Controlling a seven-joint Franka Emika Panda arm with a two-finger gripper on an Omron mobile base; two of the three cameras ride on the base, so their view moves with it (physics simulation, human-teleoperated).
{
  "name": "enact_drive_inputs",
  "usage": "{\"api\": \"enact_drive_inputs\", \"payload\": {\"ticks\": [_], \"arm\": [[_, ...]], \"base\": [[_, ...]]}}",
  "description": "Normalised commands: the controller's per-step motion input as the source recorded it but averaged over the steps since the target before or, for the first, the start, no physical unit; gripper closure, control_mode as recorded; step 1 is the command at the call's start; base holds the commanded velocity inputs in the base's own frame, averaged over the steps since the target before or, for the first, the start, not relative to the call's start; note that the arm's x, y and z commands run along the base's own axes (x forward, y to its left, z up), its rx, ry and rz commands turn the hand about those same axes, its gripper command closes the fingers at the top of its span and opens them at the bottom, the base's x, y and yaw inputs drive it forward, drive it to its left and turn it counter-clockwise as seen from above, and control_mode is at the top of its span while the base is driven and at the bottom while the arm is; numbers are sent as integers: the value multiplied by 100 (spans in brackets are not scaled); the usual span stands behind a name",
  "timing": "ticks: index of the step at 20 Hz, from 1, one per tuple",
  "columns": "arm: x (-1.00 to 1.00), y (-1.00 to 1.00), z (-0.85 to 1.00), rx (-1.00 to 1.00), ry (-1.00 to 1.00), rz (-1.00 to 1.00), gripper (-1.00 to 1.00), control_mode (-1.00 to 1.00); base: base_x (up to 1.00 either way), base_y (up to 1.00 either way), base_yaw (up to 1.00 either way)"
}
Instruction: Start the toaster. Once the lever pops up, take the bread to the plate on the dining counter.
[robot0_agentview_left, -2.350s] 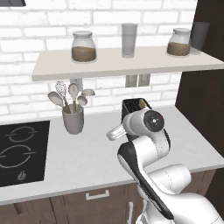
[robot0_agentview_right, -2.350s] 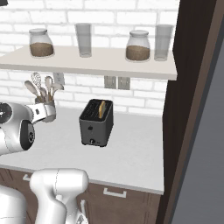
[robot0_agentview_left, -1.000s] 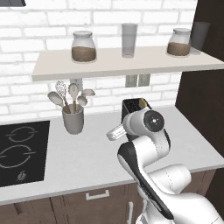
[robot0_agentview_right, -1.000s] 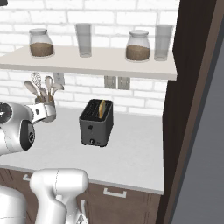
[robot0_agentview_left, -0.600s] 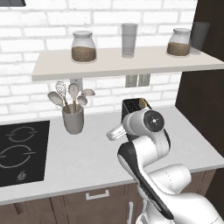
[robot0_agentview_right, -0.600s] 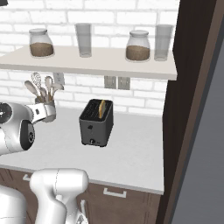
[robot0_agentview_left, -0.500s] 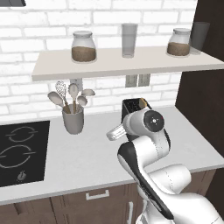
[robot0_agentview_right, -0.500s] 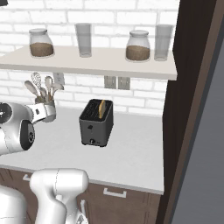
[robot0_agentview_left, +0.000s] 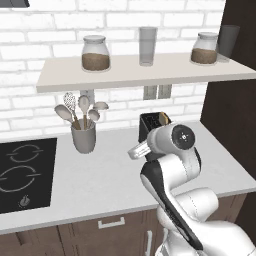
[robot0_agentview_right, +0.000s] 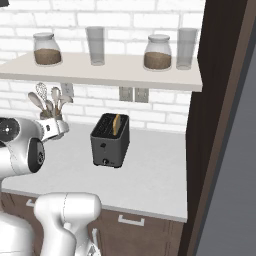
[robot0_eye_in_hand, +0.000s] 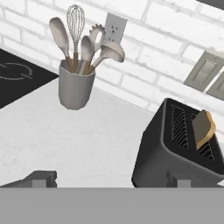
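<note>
My tool (robot0_eye_in_hand: 111, 178) is wide open and holds nothing; its two small dark tips (robot0_eye_in_hand: 42, 176) poke up at the bottom of the hand view, above the white speckled surface (robot0_agentview_right: 150, 180). The dark grey boxy toaster with two slots (robot0_agentview_right: 110, 139) stands on that surface near the white brick wall, and in the left base view my white arm hides most of it. The pale tan square slice of bread (robot0_eye_in_hand: 203, 126) sticks up out of one slot, leaning a bit. I think my job now is to start the toaster, so I need the small dark lever higher up on its narrow front face. To do it well, I think I should come in from the front, not from above, and keep clear of the bread. I should line one tip up just over the lever and push straight down. If I push crooked, the toaster might slide. The grey cup of spoons and a whisk (robot0_eye_in_hand: 75, 89) stands well apart, beside the black cooktop (robot0_agentview_left: 26, 172), so it should not get in my way.
</note>
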Motion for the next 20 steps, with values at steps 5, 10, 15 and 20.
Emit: {"api": "enact_drive_inputs", "payload": {"ticks": [5, 10, 15, 20], "arm": [[3, -90, 0, 9, 0, 0, -100, -100], [3, -74, 4, 14, 0, 0, -100, -100], [0, -47, 1, 3, 0, 0, -100, -100], [15, -33, 0, 0, 0, -9, -100, -100]], "base": [[0, 0, 0], [0, 0, 0], [0, 0, 0], [0, 0, 0]]}}
